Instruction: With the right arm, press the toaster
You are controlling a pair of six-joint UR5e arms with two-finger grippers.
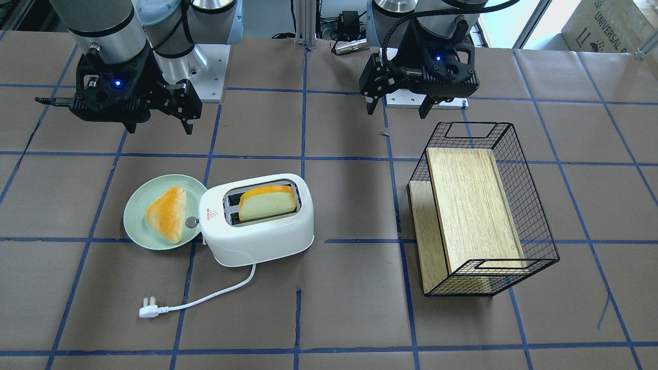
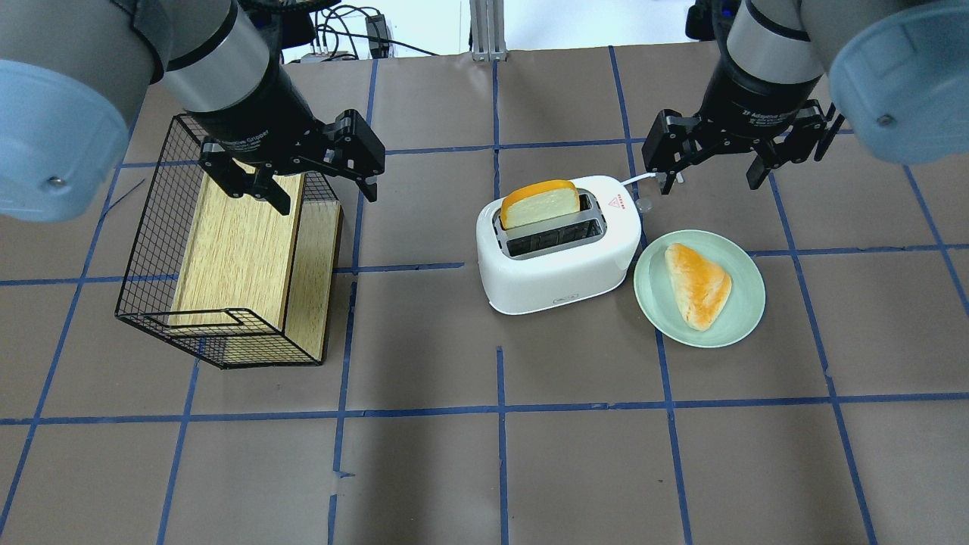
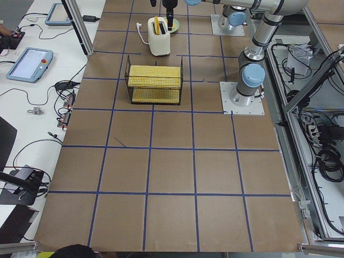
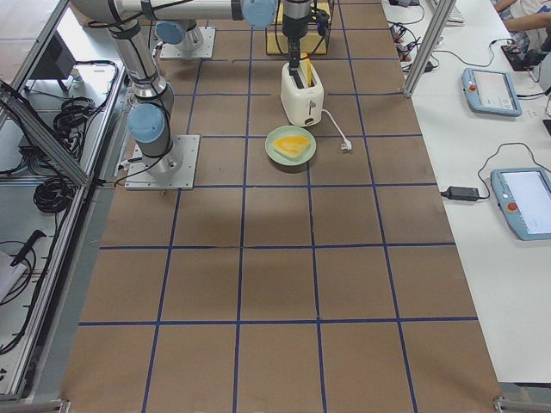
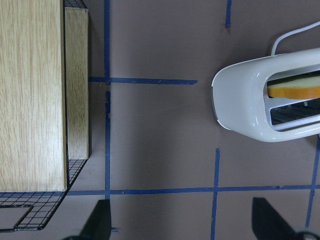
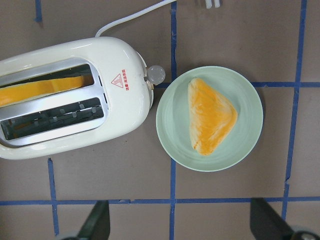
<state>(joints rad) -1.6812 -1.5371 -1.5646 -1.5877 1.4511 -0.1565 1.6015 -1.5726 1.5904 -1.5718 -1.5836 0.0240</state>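
Note:
The white two-slot toaster [image 1: 257,234] [image 2: 560,265] stands mid-table with an orange-crusted bread slice [image 1: 267,203] upright in one slot; the other slot is empty. Its silver knob [image 1: 192,222] [image 6: 155,74] sits on the end facing the green plate. My right gripper [image 1: 159,128] [image 2: 711,182] hangs open and empty above the table, behind the toaster's knob end and the plate, touching nothing. My left gripper [image 1: 398,112] [image 2: 327,198] is open and empty above the table, behind the gap between the wire basket and the toaster. The toaster also shows in the right wrist view [image 6: 125,115] and the left wrist view [image 5: 240,100].
A green plate [image 1: 134,216] [image 2: 746,310] with a triangular bread piece [image 2: 700,284] touches the toaster's knob end. The white cord and plug [image 1: 149,311] trail away from the robot. A black wire basket [image 2: 151,250] with wooden boards inside lies on the robot's left.

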